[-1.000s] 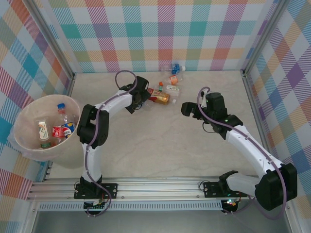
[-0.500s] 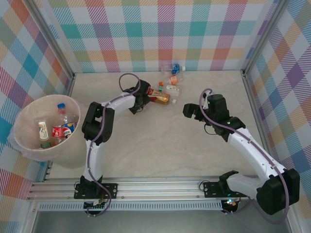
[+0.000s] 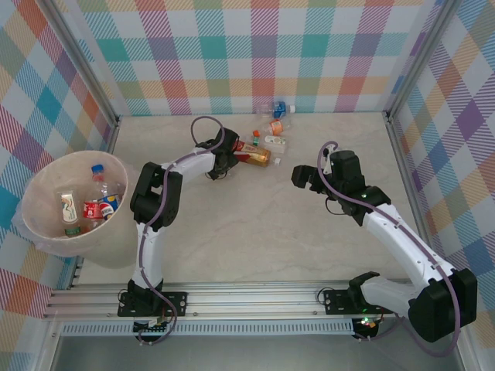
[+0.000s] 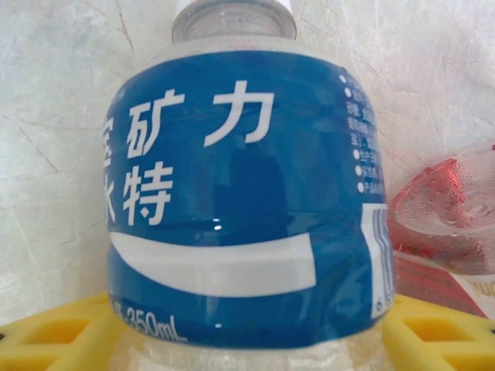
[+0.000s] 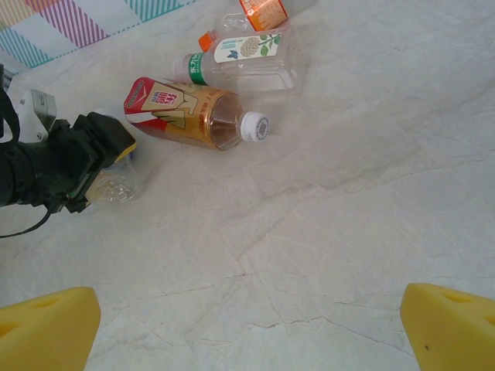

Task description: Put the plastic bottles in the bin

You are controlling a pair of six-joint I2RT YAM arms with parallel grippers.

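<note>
My left gripper is at the far middle of the table, its yellow fingers pressed against both sides of a clear bottle with a blue label. Just to its right lies a bottle with a red and gold label. Further back lie a green-label bottle, an orange-label bottle and another blue-label one. The pale pink bin stands at the left edge with several bottles inside. My right gripper hangs open over bare table.
Checked walls on metal posts close in the back and both sides of the marble-look table. The bin sits beyond the left post at the table's left edge. A metal rail with both arm bases runs along the near edge.
The left arm reached further towards the bottles and its jaws closed in around the blue-label bottle. The right gripper shifted slightly right and stayed open.
</note>
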